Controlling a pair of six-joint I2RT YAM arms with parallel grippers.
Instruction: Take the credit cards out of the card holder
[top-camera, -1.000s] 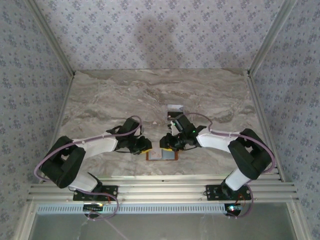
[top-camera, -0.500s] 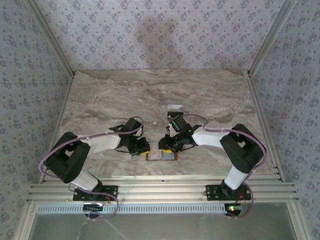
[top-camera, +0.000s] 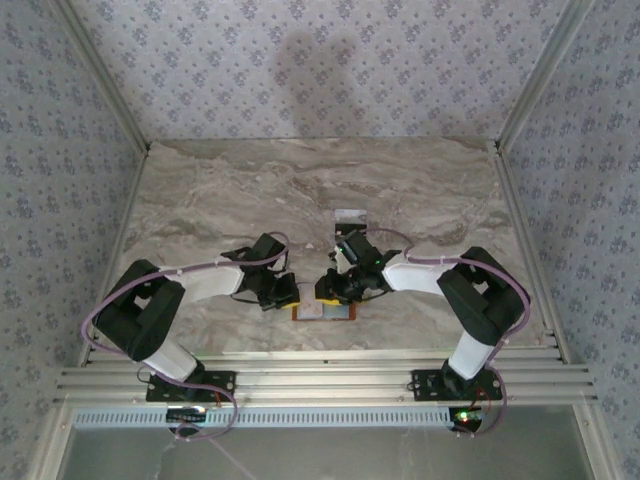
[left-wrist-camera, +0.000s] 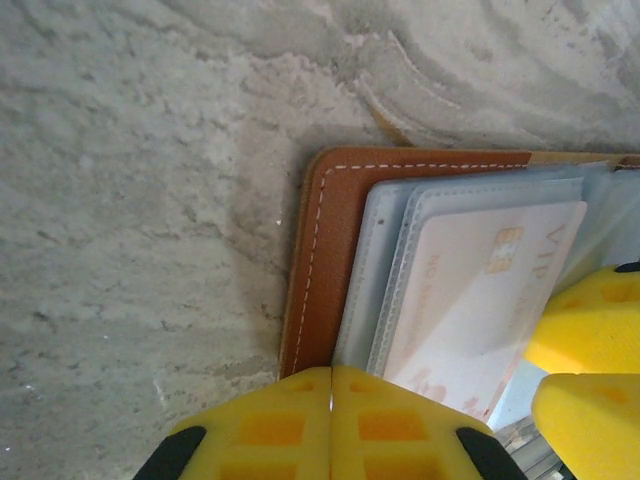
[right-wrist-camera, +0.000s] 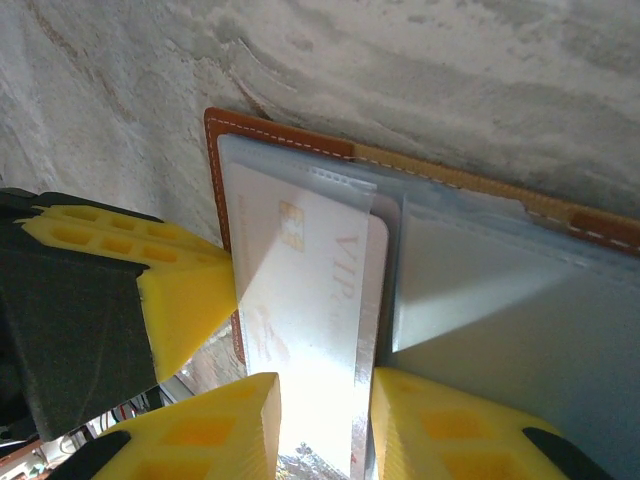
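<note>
Right wrist view: credit card (right-wrist-camera: 300, 300) sticks out of card holder (right-wrist-camera: 480, 300) by counter's (right-wrist-camera: 450, 60) near edge, long axis pointing into right claw (right-wrist-camera: 325, 430), narrowly open over it. Left claw (left-wrist-camera: 331, 420) shut at holder's brown border.

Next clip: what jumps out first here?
Both arms meet over the open brown card holder near the front edge of the table. A pale VIP card lies among the holder's clear sleeves, between the yellow fingers of the right end effector, while the left end effector is closed at the holder's edge.
</note>
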